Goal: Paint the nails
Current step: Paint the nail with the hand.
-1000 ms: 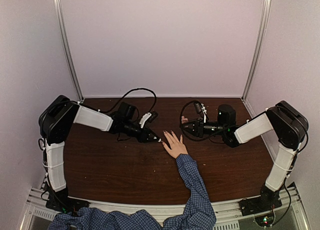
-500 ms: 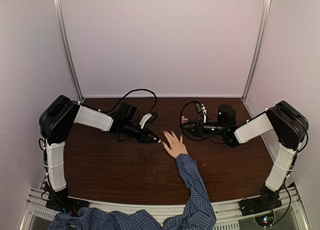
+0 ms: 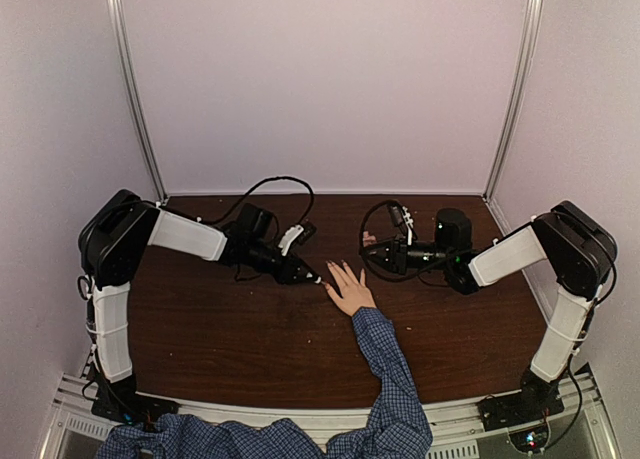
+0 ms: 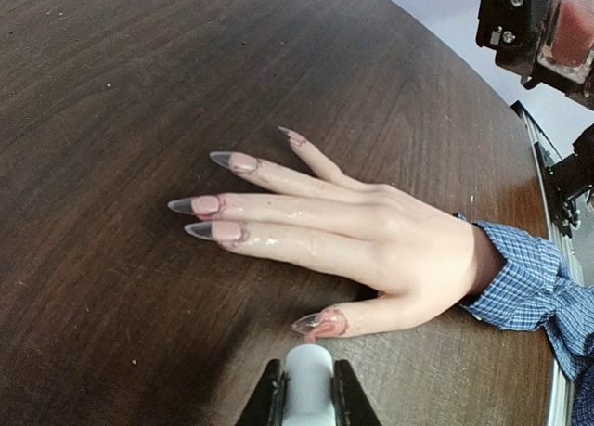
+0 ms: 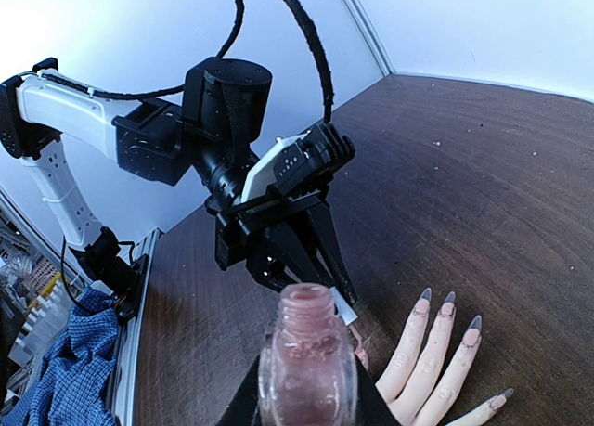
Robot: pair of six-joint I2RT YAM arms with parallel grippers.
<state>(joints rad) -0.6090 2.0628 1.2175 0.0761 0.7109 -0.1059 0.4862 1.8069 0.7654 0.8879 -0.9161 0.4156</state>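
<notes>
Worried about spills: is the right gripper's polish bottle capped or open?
Open: the polish bottle shows a bare neck with no cap; the left gripper holds a white cap.

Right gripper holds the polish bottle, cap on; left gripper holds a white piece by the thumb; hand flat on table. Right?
No cap on it: the right wrist view shows the bottle in the right gripper with an open neck. The rest stands: left gripper holding the white piece by the thumb, hand flat on the table.
</notes>
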